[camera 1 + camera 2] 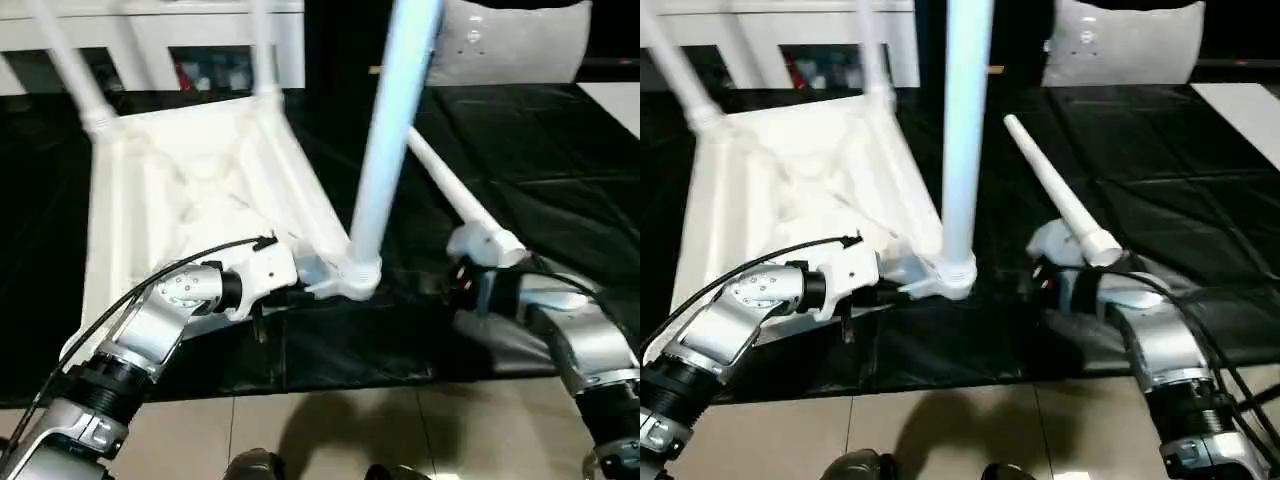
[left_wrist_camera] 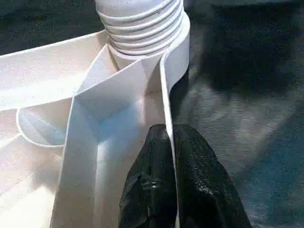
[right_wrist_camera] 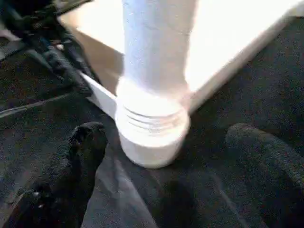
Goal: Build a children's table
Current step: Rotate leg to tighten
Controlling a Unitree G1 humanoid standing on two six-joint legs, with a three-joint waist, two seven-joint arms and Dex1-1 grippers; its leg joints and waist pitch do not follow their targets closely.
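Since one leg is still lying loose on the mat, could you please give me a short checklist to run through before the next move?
1. Left claw clamped on the table's side wall: ok, fingers pinch the thin rim by the near corner.
2. Near leg seated in its corner socket: ok, it stands upright, ribbed end in the socket.
3. Right claw free for a pickup: ok, fingers stand wide apart on either side of the socket, touching nothing.
4. Loose leg within reach: ok, it lies on the black mat beside the right arm.
5. Two far legs seated: ok.
6. Fourth socket free: cannot tell.
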